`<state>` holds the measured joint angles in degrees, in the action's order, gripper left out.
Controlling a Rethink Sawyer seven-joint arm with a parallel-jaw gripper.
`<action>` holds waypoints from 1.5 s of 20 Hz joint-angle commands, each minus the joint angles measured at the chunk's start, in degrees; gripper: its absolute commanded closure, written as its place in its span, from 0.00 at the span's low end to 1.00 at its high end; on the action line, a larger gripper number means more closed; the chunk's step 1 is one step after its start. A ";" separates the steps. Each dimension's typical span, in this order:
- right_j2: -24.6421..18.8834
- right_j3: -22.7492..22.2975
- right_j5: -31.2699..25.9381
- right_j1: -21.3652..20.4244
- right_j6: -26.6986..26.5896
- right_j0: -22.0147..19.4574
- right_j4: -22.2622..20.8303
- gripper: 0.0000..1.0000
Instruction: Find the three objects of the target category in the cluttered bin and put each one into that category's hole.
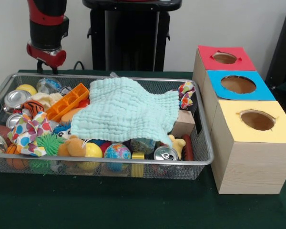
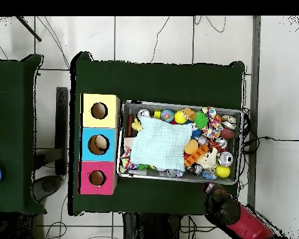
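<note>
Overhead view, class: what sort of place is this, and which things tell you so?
Probably a robotics lab or test room: a tiled floor with loose cables, a green-covered table holding a mesh bin of toys, and three wooden boxes with coloured, holed tops.

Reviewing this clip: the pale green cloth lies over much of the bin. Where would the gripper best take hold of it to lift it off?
Probably from straight above, at the raised fold near the middle of the cloth. It lies draped over the toys, with several edges tucked close to other items and the bin wall, so a top pinch seems cleanest.
</note>
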<state>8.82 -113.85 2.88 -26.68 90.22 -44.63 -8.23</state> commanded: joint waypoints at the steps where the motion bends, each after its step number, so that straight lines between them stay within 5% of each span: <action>1: -6.74 9.19 -2.28 5.42 5.14 -2.32 -0.90 0.00; 13: -7.69 12.52 -4.24 7.75 4.72 -2.60 -0.40 0.00; 23: -3.88 6.67 -14.97 -5.05 3.62 1.94 -0.28 0.00; 30: -4.83 6.14 -19.37 -9.16 3.39 3.01 -0.70 0.00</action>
<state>8.23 -111.50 -11.36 -30.70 90.22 -42.70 -8.67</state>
